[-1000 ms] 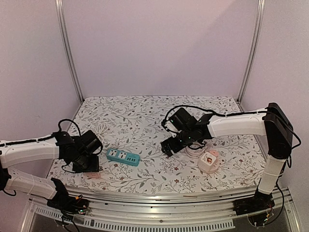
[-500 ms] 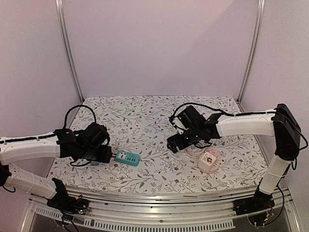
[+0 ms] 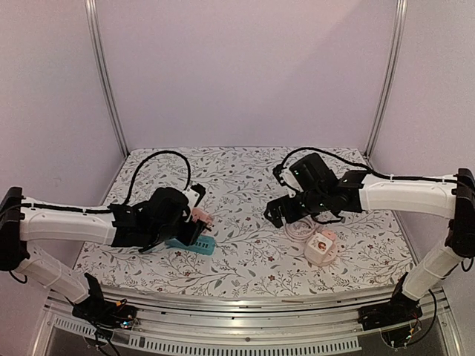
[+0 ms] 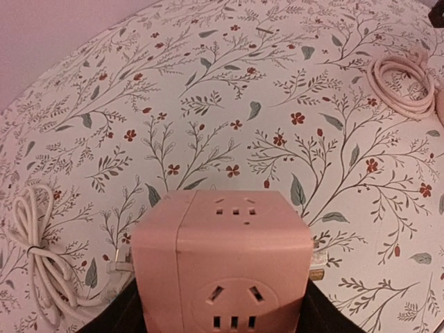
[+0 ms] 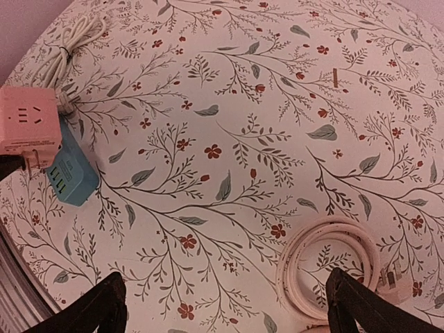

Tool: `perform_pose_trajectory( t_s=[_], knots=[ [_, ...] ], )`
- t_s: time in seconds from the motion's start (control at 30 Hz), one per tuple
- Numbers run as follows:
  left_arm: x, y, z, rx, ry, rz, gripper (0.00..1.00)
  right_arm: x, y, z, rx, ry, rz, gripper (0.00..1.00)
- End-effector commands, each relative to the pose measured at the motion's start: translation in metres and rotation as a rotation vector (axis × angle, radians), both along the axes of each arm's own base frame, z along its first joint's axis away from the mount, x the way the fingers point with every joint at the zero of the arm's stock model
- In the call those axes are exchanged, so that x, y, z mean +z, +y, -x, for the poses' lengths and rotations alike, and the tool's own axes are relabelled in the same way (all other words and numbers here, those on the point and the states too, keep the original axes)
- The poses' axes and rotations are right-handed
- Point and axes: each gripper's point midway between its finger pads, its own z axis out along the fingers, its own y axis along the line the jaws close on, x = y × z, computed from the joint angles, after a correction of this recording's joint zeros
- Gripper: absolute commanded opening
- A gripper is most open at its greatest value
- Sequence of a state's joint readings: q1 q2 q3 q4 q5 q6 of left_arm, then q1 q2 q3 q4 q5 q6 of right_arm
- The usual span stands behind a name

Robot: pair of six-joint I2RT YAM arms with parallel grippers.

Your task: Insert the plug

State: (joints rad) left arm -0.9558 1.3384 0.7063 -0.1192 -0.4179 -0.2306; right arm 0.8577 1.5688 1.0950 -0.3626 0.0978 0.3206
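A pink cube plug (image 4: 225, 263) fills the lower part of the left wrist view, sockets on its faces and metal prongs (image 4: 316, 258) showing at its side. My left gripper (image 4: 222, 319) is shut on it, dark fingers (image 4: 327, 313) at both flanks. From above, the cube (image 3: 201, 217) hangs in the left gripper (image 3: 193, 225) just over the right end of a teal power strip (image 3: 196, 244). The right wrist view shows the cube (image 5: 28, 128) beside that strip (image 5: 69, 173). My right gripper (image 3: 277, 215) stands open and empty above the table (image 5: 225, 305).
A second pink cube socket (image 3: 321, 247) lies at the near right, with a coiled pink cord (image 3: 300, 228) (image 5: 333, 267) beside it. A bundled white cord (image 4: 35, 243) (image 5: 69, 41) lies at the left, behind the strip. The floral tablecloth (image 3: 237, 178) covers the table.
My left arm has lifted the pink cube from the near-left table edge and carried it right, over the teal strip. My right arm has drawn back to the right, still open.
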Motion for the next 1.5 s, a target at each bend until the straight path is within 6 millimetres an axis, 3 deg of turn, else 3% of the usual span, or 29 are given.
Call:
perform_pose_trajectory(
  t_s=[0.0, 0.13, 0.37, 0.53, 0.93, 1.1, 1.27, 1.47],
  knots=[
    [0.031, -0.045, -0.005, -0.192, -0.146, 0.029, 0.00, 0.011, -0.010, 0.007, -0.019, 0.016, -0.026, 0.99],
    [0.025, -0.055, -0.006, -0.256, -0.177, -0.010, 0.00, 0.015, -0.010, 0.011, -0.016, 0.037, -0.028, 0.99],
    [-0.003, -0.067, 0.003, -0.421, -0.220, -0.098, 0.00, 0.019, -0.008, 0.022, 0.024, 0.086, -0.031, 0.99],
    [-0.009, -0.077, 0.008, -0.530, -0.278, -0.128, 0.00, 0.034, 0.004, 0.040, 0.125, 0.157, -0.080, 0.99],
    [-0.013, -0.099, 0.030, -0.824, -0.413, -0.200, 0.00, 0.045, 0.023, 0.081, 0.293, 0.358, -0.184, 0.99],
    [-0.013, -0.108, 0.051, -0.977, -0.453, -0.188, 0.00, 0.052, 0.030, 0.093, 0.338, 0.426, -0.226, 0.99],
    [-0.016, -0.113, 0.060, -1.059, -0.472, -0.192, 0.00, 0.055, 0.034, 0.099, 0.354, 0.485, -0.232, 0.99],
    [-0.015, -0.117, 0.071, -1.152, -0.521, -0.192, 0.00, 0.043, 0.041, 0.099, 0.353, 0.552, -0.214, 0.99]
  ],
)
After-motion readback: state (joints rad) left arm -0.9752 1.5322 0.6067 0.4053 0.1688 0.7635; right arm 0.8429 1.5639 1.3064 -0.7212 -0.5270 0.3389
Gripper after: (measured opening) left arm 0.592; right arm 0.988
